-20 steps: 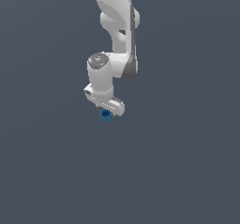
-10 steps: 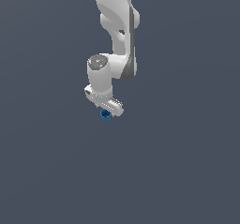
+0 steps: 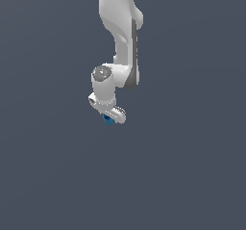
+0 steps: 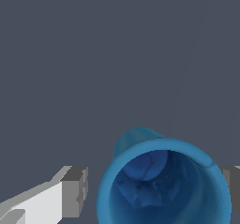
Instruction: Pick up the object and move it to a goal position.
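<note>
The jaws stood on either side of the cup (image 4: pixel 164 181), one grey pad (image 4: pixel 75 190) at each flank, but you could not tell from either view whether they were pressing on it or merely bracketing it: in the wrist view a thin gap of background showed between the nearer pad and the cup wall, and the far pad was cut off at the frame edge. The gripper (image 3: pixel 111 119) hung at the end of the arm (image 3: pixel 122 46), pointing down, with the cup lying directly between the fingertips. In the exterior view the cup (image 3: pixel 108 120) appeared only as a small blue spot at the gripper's tip, partly hidden by the white finger body. The wrist view showed what that view could not: the cup's open mouth faced the camera, so its long axis ran roughly along the gripper's approach line, and its darker hollow interior was visible down to the base. The exterior view, in turn, showed the posture of the lower arm. Neither view showed a goal marker. Judged from this, the coming move turned on the cup staying centred between the pads; if the grasp was not firm, you risked the cup slipping out along its axis during transport.
</note>
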Motion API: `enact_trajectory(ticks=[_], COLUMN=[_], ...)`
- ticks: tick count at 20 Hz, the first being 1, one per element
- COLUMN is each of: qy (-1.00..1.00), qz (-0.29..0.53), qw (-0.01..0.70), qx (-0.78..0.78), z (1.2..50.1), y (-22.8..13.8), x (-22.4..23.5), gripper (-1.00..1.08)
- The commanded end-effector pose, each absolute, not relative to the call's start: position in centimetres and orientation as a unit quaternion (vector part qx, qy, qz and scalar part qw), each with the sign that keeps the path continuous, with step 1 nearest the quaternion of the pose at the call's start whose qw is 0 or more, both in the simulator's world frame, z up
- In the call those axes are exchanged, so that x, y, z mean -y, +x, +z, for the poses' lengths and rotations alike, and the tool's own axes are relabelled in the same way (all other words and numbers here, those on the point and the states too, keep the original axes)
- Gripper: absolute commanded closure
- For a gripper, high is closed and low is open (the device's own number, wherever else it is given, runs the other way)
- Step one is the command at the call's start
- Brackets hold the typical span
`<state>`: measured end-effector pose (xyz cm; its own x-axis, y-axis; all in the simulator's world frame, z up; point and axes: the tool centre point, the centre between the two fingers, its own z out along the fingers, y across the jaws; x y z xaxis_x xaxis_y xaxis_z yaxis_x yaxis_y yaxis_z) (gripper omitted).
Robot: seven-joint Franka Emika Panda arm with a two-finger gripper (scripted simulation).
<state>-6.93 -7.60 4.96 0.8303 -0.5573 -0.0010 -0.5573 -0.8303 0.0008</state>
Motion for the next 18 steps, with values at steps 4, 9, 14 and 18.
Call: enact_trajectory(ticks=[4, 9, 14, 18], qy=[0.956, 0.956, 0.956, 0.957], qz=[0.0, 0.0, 0.0, 0.0], qw=[0.0, 0.0, 0.0, 0.0], qx=[0.292, 0.292, 0.292, 0.291], z=[4.02, 4.02, 4.02, 4.33], y=[-6.86, -6.86, -6.86, -6.81], x=[7.61, 7.61, 7.61, 7.34], gripper=[-0.92, 1.08, 1.08, 1.08])
